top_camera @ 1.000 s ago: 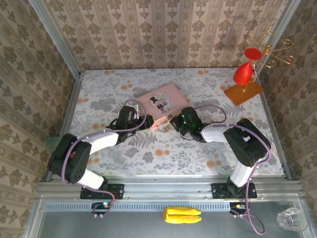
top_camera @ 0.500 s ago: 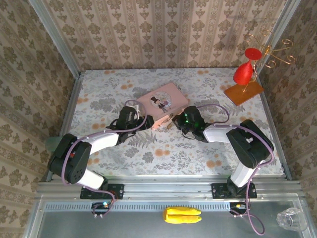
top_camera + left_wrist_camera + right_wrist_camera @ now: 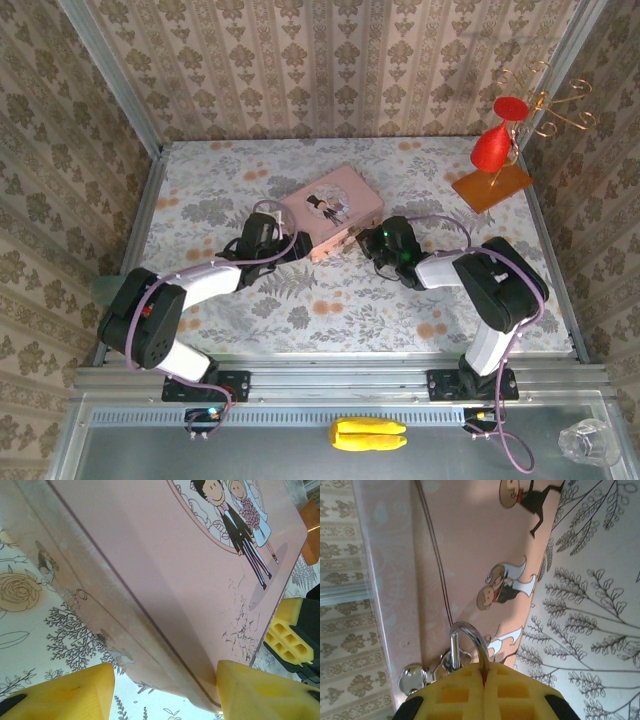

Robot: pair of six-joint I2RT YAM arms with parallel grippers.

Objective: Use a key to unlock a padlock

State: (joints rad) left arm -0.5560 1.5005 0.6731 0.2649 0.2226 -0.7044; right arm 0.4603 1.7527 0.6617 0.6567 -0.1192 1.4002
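Both arms lie low over the table (image 3: 300,305), each reaching from its base at the near edge, with the elbow out to its own side and the forearm angled inward; they meet at the near side of a pink tin (image 3: 325,205) that sits about mid-table, a little toward the far edge, turned at a slant. The left gripper (image 3: 298,247) is at the tin's near left side; from its wrist its fingers (image 3: 65,692) are spread wide, one on either side of the tin's lower edge, the left one apart from the tin with floral table showing between, the right one just beside the corner. The right gripper (image 3: 365,240) comes in at the tin's near right corner; from its wrist the yellow fingertips (image 3: 455,692) are pressed together to a thin seam. The padlock (image 3: 454,645) hangs at the tin's metal clasp (image 3: 412,679); its silver shackle arches up from right behind those fingertips, one leg running down to the seam. The padlock's body is hidden by the fingers, so I cannot tell what they pinch.
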